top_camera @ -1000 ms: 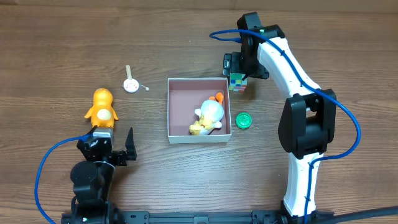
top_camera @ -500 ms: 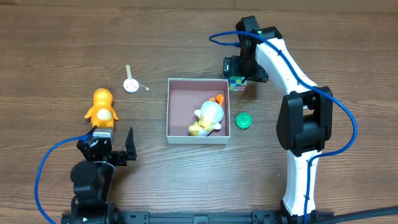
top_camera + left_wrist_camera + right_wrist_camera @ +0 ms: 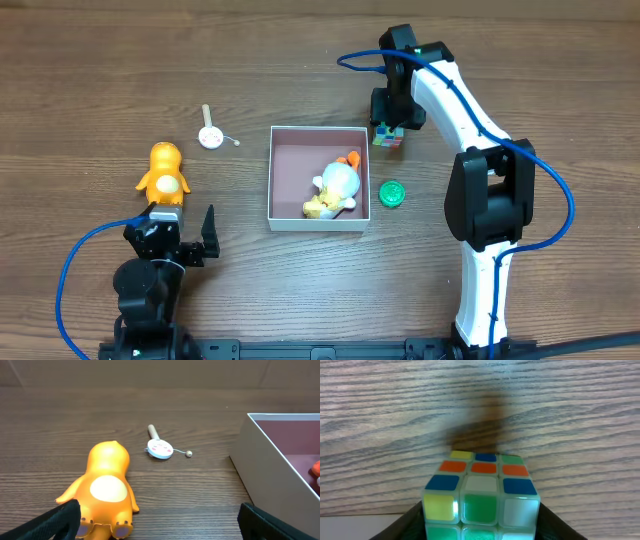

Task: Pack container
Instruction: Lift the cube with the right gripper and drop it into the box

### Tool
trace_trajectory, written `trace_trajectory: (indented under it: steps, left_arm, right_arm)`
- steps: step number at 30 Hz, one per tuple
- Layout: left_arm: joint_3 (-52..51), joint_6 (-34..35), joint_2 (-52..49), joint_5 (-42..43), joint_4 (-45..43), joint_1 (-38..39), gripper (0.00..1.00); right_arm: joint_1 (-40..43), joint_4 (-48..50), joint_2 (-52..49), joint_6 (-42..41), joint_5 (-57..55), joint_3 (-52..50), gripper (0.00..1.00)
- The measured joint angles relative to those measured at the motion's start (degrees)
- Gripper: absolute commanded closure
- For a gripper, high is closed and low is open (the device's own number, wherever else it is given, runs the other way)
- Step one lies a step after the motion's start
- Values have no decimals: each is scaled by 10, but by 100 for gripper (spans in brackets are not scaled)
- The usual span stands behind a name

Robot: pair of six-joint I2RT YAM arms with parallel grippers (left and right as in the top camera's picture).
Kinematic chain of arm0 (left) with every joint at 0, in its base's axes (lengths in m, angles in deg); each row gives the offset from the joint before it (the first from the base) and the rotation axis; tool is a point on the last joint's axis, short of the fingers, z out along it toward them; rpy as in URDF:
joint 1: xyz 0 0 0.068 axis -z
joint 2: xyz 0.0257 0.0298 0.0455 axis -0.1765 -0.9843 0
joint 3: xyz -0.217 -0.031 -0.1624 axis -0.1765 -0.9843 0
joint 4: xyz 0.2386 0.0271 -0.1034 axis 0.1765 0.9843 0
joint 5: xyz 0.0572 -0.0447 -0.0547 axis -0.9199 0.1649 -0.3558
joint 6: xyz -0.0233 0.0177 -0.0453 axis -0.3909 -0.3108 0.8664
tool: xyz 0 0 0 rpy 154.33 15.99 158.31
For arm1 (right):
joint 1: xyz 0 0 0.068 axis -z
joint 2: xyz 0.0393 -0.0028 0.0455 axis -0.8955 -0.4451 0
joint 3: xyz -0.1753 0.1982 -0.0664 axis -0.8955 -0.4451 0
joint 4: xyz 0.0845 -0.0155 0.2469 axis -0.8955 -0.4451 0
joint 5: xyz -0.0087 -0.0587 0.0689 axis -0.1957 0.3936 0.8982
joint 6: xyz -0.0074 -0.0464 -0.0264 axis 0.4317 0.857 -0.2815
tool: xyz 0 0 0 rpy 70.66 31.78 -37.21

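Note:
The container point(image 3: 270, 182), a shallow white-walled box with a mauve floor, sits mid-table with a white and yellow duck toy point(image 3: 338, 187) lying in it. Just beyond its far right corner stands a multicoloured puzzle cube point(image 3: 388, 137) on the wood. My right gripper point(image 3: 389, 128) is shut on the cube: in the right wrist view its black fingers point(image 3: 406, 527) press both sides of the cube point(image 3: 481, 492). My left gripper point(image 3: 160, 521) stands open and empty near the front left, just short of an orange toy figure point(image 3: 106, 487), with the container's wall point(image 3: 260, 460) to its right.
A green round disc point(image 3: 391, 193) lies on the table right of the container. A small white drum toy on a stick point(image 3: 210, 135) lies left of the container, beyond the orange figure point(image 3: 165, 172).
The right gripper's jaws have closed from wide open onto the cube's sides, and the cube has shifted slightly to the right. The left arm has not moved.

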Motion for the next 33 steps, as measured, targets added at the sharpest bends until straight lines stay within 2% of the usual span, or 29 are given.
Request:
trace_trajectory:
  steps: [5,11,14,20,24,33]
  left_arm:
    - [0,0,0,0,0,0,0]
    - [0,0,0,0,0,0,0]
    - [0,0,0,0,0,0,0]
    - [0,0,0,0,0,0,0]
    - [0,0,0,0,0,0,0]
    - [0,0,0,0,0,0,0]
  right_arm:
    - [0,-53,-5,2,-20,78,53]
    - [-1,-214,-9,4,-37,296,52]
    - [-17,-289,-9,-12,-31,374,52]
    - [-95,-302,-9,-35,65,381,51]
    - [-137,-303,-9,-36,86,381,51]
    - [-149,-301,-9,-40,88,312,48]
